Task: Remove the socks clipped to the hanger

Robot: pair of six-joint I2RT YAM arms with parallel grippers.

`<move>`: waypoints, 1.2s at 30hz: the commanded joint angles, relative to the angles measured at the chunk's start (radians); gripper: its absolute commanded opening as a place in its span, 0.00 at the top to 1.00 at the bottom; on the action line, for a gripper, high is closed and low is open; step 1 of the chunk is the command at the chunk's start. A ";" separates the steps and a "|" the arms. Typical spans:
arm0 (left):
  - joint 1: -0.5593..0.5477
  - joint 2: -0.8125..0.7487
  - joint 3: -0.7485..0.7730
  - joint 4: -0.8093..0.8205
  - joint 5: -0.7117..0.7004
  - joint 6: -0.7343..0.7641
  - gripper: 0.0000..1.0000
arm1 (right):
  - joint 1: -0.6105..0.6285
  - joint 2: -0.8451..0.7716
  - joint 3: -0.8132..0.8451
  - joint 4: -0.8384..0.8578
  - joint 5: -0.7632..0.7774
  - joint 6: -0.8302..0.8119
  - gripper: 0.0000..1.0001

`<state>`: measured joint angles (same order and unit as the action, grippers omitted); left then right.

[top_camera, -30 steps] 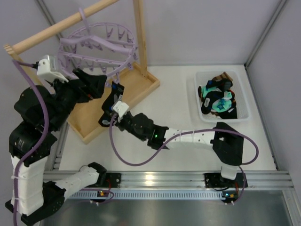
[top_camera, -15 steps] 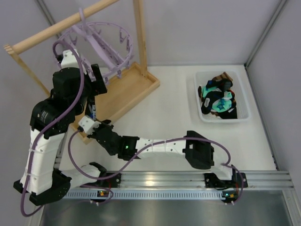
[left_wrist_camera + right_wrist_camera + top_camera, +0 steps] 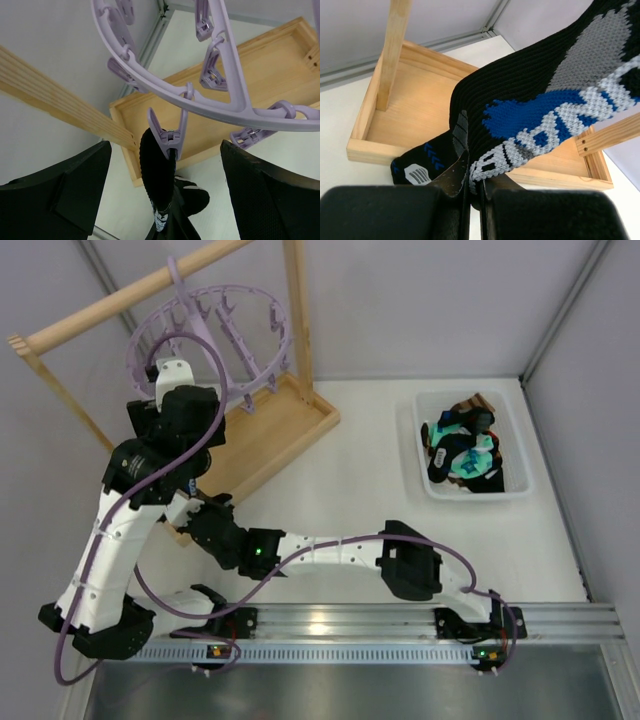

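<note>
The lavender hanger (image 3: 215,328) hangs by its hook from the wooden rod; its ring (image 3: 210,100) fills the top of the left wrist view. One clip (image 3: 170,139) holds a black sock (image 3: 156,172) that hangs down between the fingers of my left gripper (image 3: 165,200), which is open and not touching it. My right gripper (image 3: 475,195) is shut on the lower end of this black sock (image 3: 555,90), which has blue, white and grey marks. In the top view the right gripper (image 3: 203,517) sits low beside the wooden base's near-left corner. Other clips in view are empty.
The wooden rod frame (image 3: 130,300) has an upright post (image 3: 295,310) and a shallow tray base (image 3: 265,435). A white bin (image 3: 425,475) at the right holds several socks (image 3: 465,448). Grey walls close in the table at the back and the right.
My right gripper has pulled the sock down and toward the near left. My left arm has straightened and come down under the ring. The tilted hanger has turned about its hook.
</note>
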<state>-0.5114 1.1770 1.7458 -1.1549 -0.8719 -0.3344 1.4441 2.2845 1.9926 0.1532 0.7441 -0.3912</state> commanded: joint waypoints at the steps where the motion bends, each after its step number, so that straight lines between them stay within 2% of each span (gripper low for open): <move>1: 0.002 0.003 -0.020 -0.011 -0.076 -0.011 0.07 | 0.007 -0.002 0.057 -0.015 -0.003 -0.020 1.00; 12: 0.004 0.024 -0.080 0.001 -0.183 -0.072 0.18 | 0.013 -0.062 -0.028 0.042 -0.034 0.003 1.00; 17: 0.002 0.036 -0.112 0.046 -0.219 -0.104 0.28 | 0.018 -0.083 -0.052 0.057 -0.042 -0.009 1.00; 22: 0.004 0.018 -0.123 0.133 -0.196 -0.054 0.38 | 0.024 -0.082 -0.061 0.055 -0.042 -0.012 1.00; 27: 0.002 0.013 -0.129 0.181 -0.199 -0.022 0.41 | 0.025 -0.091 -0.077 0.065 -0.046 -0.005 1.00; 31: 0.004 0.007 -0.138 0.218 -0.196 0.003 0.51 | 0.025 -0.103 -0.097 0.078 -0.049 -0.001 1.00; 36: 0.008 0.007 -0.172 0.253 -0.199 0.014 0.52 | 0.024 -0.131 -0.129 0.098 -0.051 0.005 1.00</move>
<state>-0.5110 1.2022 1.5913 -0.9821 -1.0489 -0.3405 1.4445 2.2318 1.8786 0.2020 0.7090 -0.3988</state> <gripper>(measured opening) 0.482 0.011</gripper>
